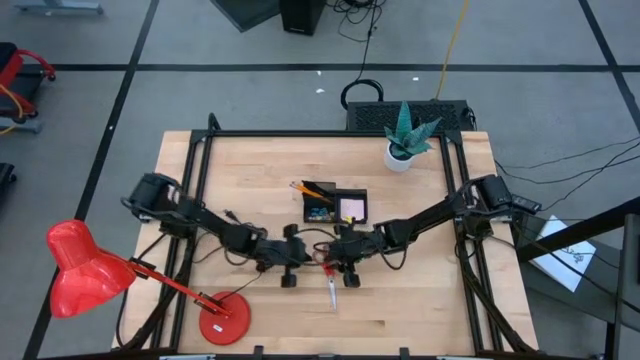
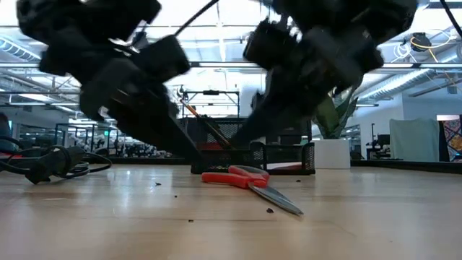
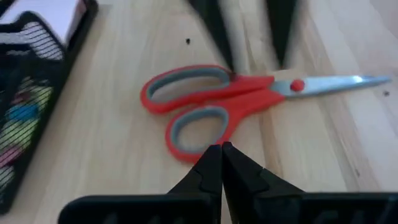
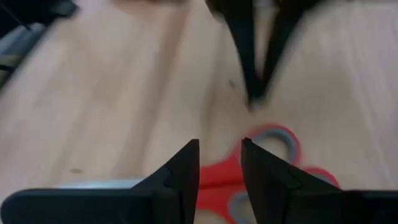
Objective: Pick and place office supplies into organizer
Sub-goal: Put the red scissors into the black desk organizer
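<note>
Scissors (image 2: 249,182) lie flat on the table just in front of the organizer (image 1: 335,207), red handles toward it, not yet lifted. Left gripper (image 3: 221,163), fingers pressed together and empty, sits at the handle loops; right gripper (image 4: 220,163), fingers slightly parted and holding nothing, hangs over the scissors from the opposite side. Judged step: scissors pickup; next move likely needs one gripper to spread and close on a handle

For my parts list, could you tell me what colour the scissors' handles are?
Red with grey inner lining on the scissors, clearest in the left wrist view.
</note>
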### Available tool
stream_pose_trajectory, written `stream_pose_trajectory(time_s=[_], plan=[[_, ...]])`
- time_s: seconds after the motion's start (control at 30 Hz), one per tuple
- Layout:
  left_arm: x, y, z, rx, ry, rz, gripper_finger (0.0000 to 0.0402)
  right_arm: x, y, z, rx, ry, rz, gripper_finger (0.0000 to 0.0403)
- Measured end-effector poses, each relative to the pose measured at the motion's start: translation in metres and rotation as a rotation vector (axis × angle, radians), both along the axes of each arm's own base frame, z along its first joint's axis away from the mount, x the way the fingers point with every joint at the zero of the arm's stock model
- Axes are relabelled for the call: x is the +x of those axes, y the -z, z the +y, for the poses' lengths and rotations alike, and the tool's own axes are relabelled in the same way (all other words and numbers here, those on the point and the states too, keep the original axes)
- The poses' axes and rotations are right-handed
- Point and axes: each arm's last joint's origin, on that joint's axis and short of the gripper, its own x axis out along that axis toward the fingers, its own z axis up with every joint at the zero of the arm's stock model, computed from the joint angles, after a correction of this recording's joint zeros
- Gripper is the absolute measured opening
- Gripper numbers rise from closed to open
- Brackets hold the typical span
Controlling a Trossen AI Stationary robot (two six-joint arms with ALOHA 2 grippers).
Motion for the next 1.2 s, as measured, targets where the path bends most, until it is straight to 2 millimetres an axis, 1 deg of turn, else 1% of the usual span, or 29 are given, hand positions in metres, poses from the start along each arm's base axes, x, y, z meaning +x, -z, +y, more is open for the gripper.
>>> stream_pose_trajectory(time_s=[0.1,0.2,0.27,0.33,0.43,0.6,0.8,0.97,1.1,1.2], plan=[[0.013,-0.003,0.001,-0.012,0.010,-0.011,0.0005,-0.004,-0.008,0.012,0.005,-0.042,-0.026,0.0109],[0.025,-0.006,0.003,-0.026,0.026,-0.014,0.0007,-0.008,-0.011,0.026,0.009,-0.080,-0.041,0.0109],[0.032,-0.008,0.004,-0.030,0.028,-0.017,0.0011,-0.010,-0.009,0.033,0.010,-0.099,-0.032,0.0109],[0.036,-0.010,0.005,-0.015,0.029,0.003,0.0013,-0.011,-0.006,0.038,0.018,-0.104,-0.023,0.0109],[0.042,-0.012,0.009,-0.004,0.023,0.004,0.0005,-0.011,0.001,0.042,0.018,-0.110,-0.015,0.0109],[0.044,-0.012,0.017,-0.028,0.024,0.016,0.0013,-0.005,0.013,0.045,0.053,-0.117,-0.035,0.0105],[0.042,-0.008,0.024,-0.046,-0.011,0.073,0.0004,-0.002,0.033,0.046,0.062,-0.122,-0.009,0.0079],[0.039,-0.004,0.025,-0.048,-0.024,0.121,0.0014,-0.002,0.037,0.042,0.080,-0.114,0.028,0.0056],[0.040,0.009,0.021,-0.067,-0.042,0.156,0.0004,-0.003,0.039,0.039,0.080,-0.095,0.074,0.0042],[0.041,0.024,0.016,-0.083,-0.045,0.179,0.0010,-0.005,0.042,0.037,0.084,-0.075,0.113,0.0036]])
